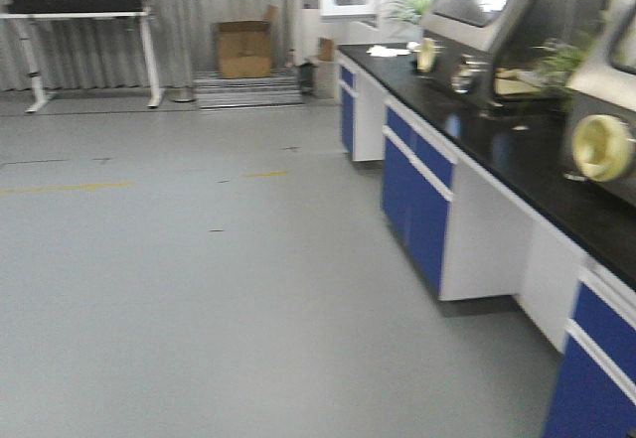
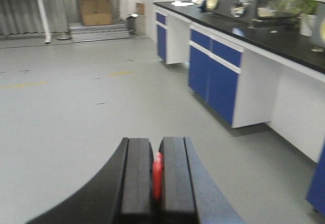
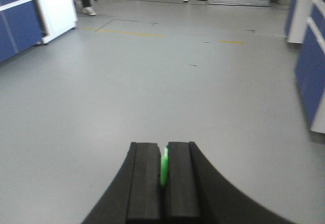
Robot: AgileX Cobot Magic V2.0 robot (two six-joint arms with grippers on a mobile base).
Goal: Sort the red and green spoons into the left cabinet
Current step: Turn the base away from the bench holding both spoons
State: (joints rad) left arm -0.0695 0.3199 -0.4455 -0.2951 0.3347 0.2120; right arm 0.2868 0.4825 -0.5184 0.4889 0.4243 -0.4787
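My left gripper (image 2: 157,155) is shut on the red spoon (image 2: 157,176); only a thin red sliver shows between its black pads, above bare grey floor. My right gripper (image 3: 163,153) is shut on the green spoon (image 3: 164,167); only a thin green sliver shows between its pads, also above the floor. The rest of both spoons is hidden by the jaws. The left cabinet is out of view in the front and left wrist views. Neither gripper shows in the front view.
A long lab bench with a black top (image 1: 517,150) and blue doors (image 1: 422,205) runs along the right, carrying plants and glove-box equipment (image 1: 596,145). A cardboard box (image 1: 243,49) and a table frame (image 1: 89,51) stand at the far wall. Another blue cabinet (image 3: 18,23) stands far left in the right wrist view.
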